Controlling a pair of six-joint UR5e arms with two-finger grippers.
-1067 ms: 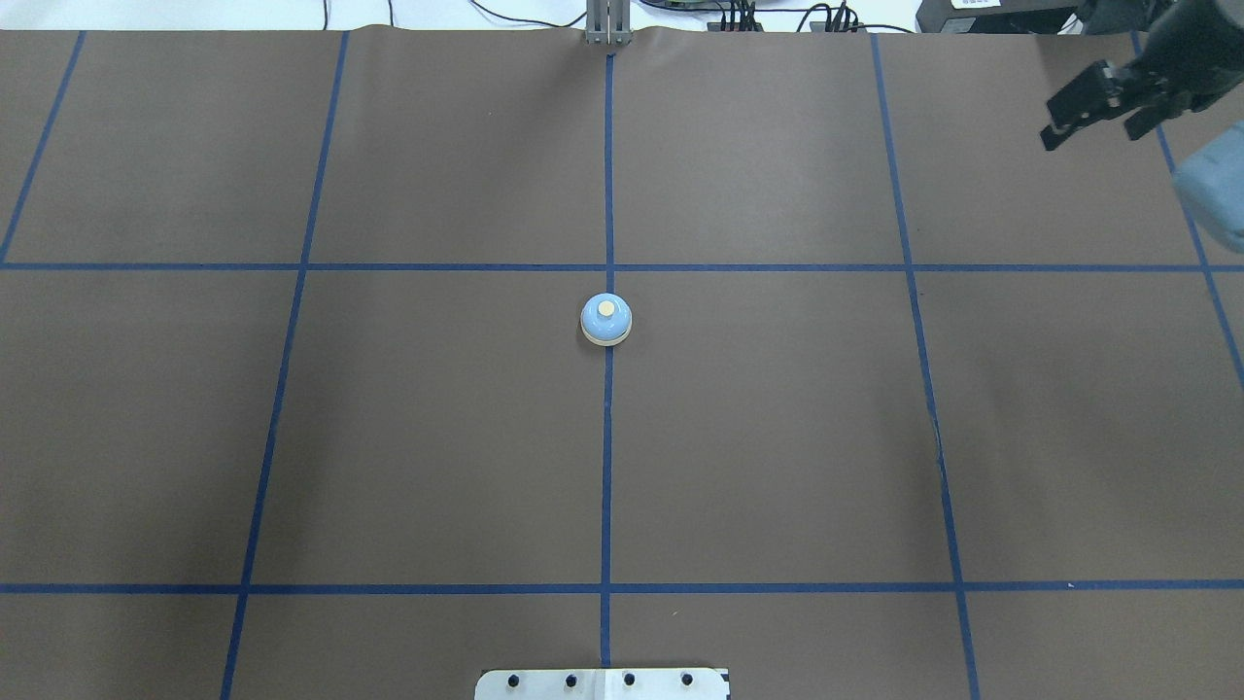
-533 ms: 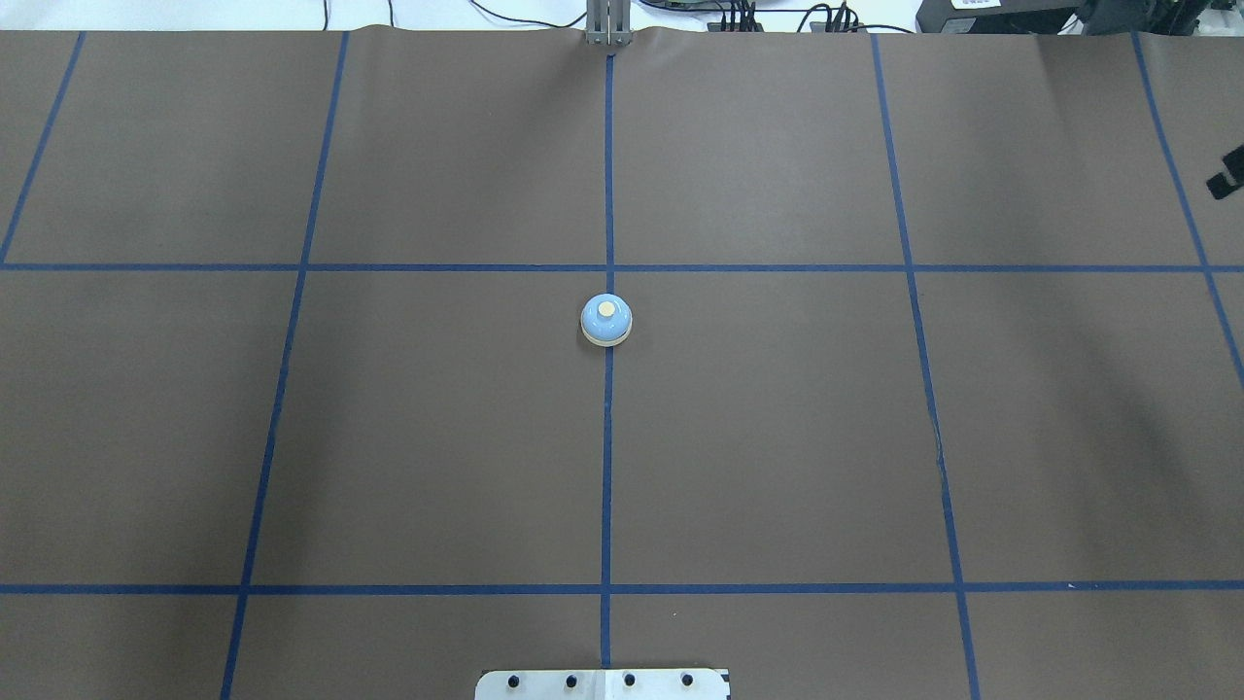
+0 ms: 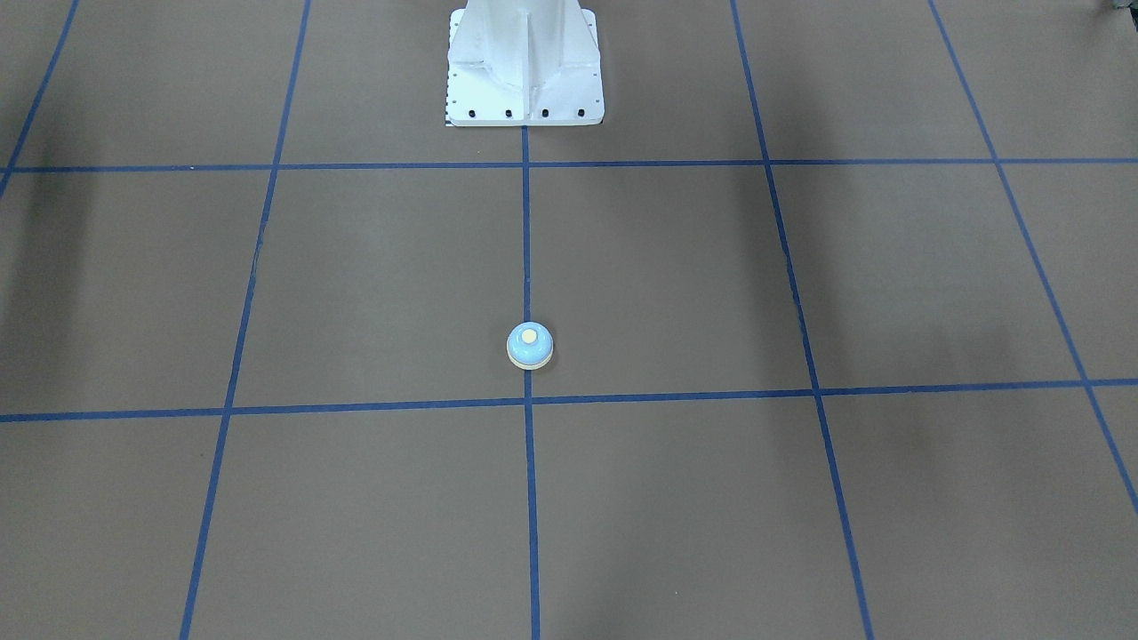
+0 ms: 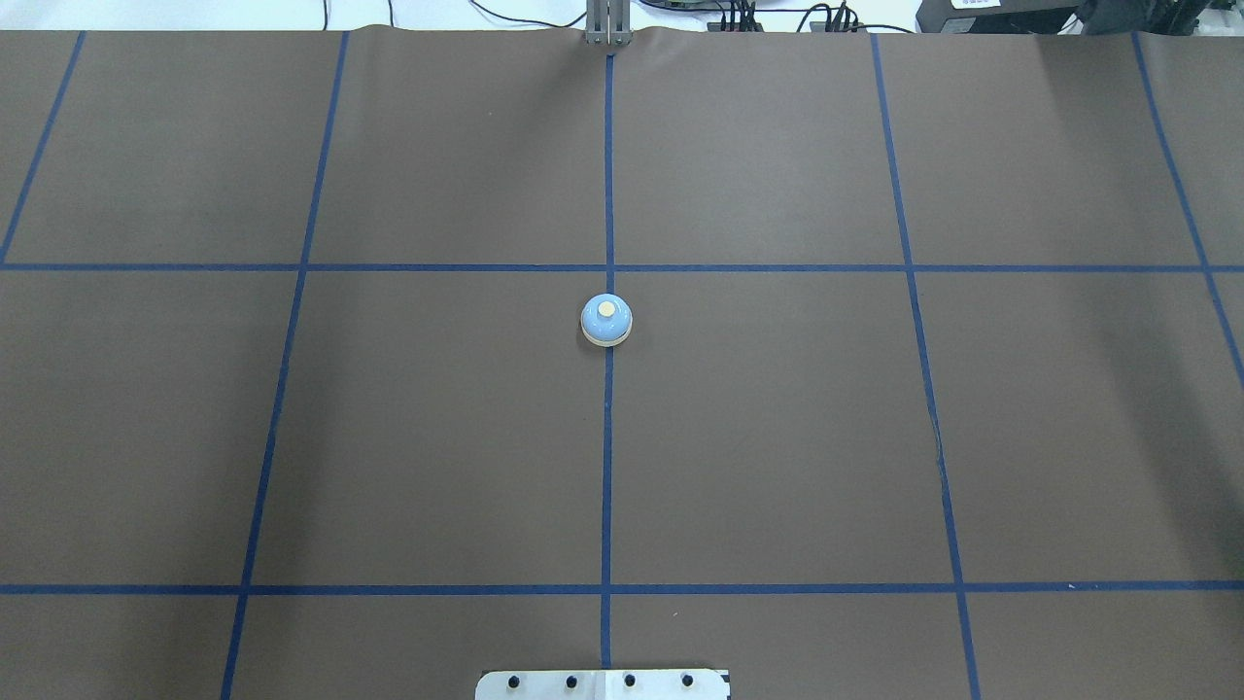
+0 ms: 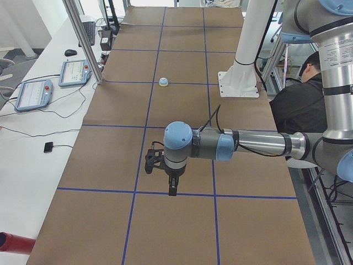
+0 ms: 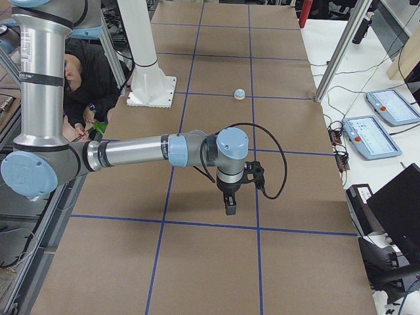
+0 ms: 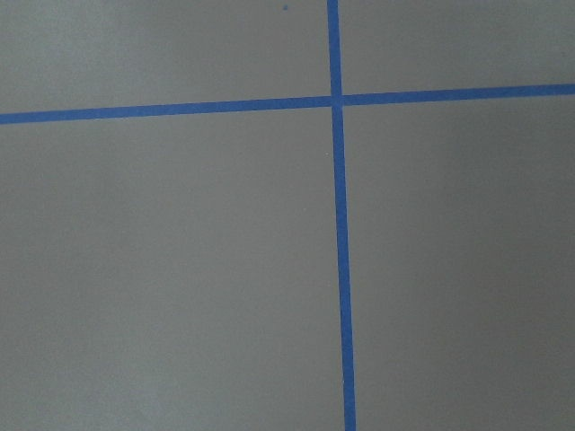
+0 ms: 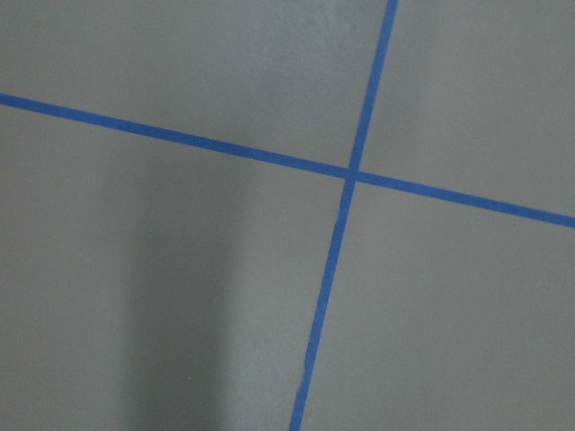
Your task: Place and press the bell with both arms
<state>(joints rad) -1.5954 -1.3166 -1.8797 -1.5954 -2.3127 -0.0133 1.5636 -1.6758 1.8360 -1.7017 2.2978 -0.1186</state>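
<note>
Now that the right pincer [image 6: 230,207] has slid out of the overhead view, it hangs over the table [image 4: 777,437], well apart from the bell [image 4: 606,319]. The left pincer [image 5: 172,189] hangs far off too. I cannot tell if either is spread or pressed together. With the bell upright on the middle blue line [image 4: 606,467] and nothing holding it, the job looks about done. A white stand [image 3: 524,62] sits well apart; nothing blocks the way.
</note>
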